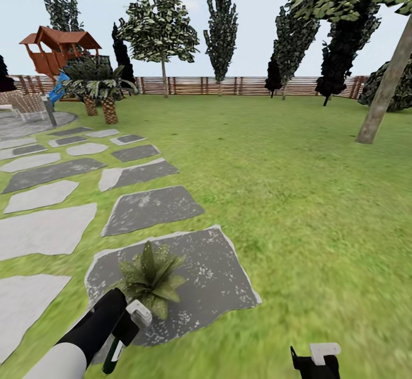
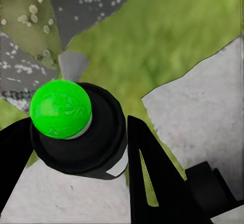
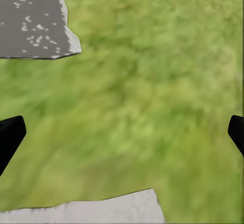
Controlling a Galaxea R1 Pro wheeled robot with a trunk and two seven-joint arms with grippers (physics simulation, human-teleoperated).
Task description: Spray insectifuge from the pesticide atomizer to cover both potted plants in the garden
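Left claw (image 2: 76, 148) pinching pesticide atomizer (image 2: 76, 132), green cap between fingers; just beside potted plant (image 1: 150, 279) on stepping stone (image 1: 217, 276). Right claw (image 3: 122, 132) spread over grass (image 3: 152, 82).

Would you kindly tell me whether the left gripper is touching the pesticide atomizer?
Touching. In the left wrist view, the left gripper has its dark fingers pressed against both sides of the pesticide atomizer.
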